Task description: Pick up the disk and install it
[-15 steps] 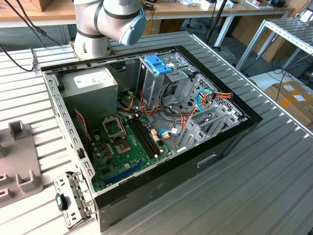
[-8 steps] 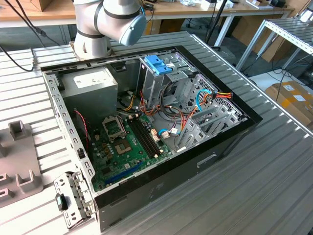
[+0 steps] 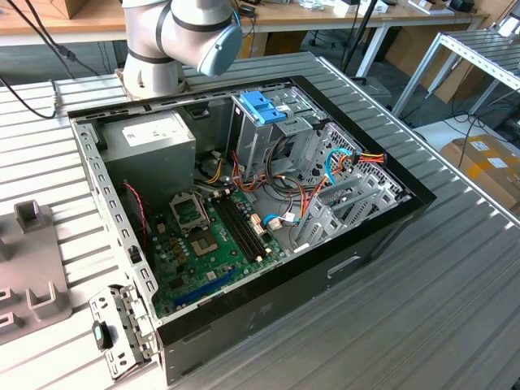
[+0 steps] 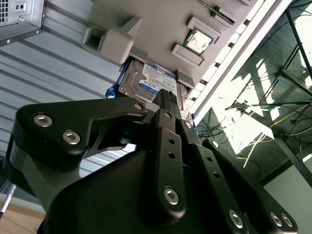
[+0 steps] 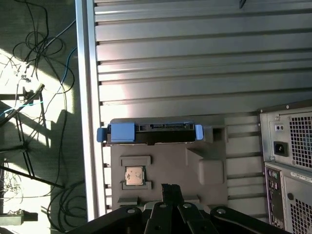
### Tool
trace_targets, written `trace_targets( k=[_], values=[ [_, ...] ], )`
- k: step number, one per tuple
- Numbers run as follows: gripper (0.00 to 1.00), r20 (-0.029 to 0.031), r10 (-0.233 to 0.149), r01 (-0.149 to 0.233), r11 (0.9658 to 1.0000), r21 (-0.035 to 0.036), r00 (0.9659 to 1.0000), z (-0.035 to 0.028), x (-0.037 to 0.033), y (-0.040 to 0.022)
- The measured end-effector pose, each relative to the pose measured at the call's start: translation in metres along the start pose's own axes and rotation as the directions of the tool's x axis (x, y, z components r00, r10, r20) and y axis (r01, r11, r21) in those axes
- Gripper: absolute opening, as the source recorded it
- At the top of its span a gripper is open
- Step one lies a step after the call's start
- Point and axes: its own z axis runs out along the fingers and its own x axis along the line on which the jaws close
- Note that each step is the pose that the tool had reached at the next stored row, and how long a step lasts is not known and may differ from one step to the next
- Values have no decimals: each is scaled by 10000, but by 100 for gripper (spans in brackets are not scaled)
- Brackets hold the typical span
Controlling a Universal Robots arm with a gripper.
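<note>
The disk stands on edge in a slot of a grey fixture plate, its blue end tab at one end. In the second wrist view the disk shows its metal face with a blue and white label. My gripper hovers over the fixture plate, a short way off the disk and not touching it. Its two thin black fingers are pressed together, shut, with nothing between them.
A processor chip lies in a recess of the fixture plate. The open computer case sits on the ribbed metal table, with a light-blue bracket on its drive cage. The case's rear panel is near the fixture. The table edge is close to the disk.
</note>
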Motion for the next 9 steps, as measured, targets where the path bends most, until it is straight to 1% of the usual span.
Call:
trace_targets(
  k=[9],
  values=[
    [11, 1, 0, 0, 10000, 0, 10000, 0, 3, 0]
  ],
)
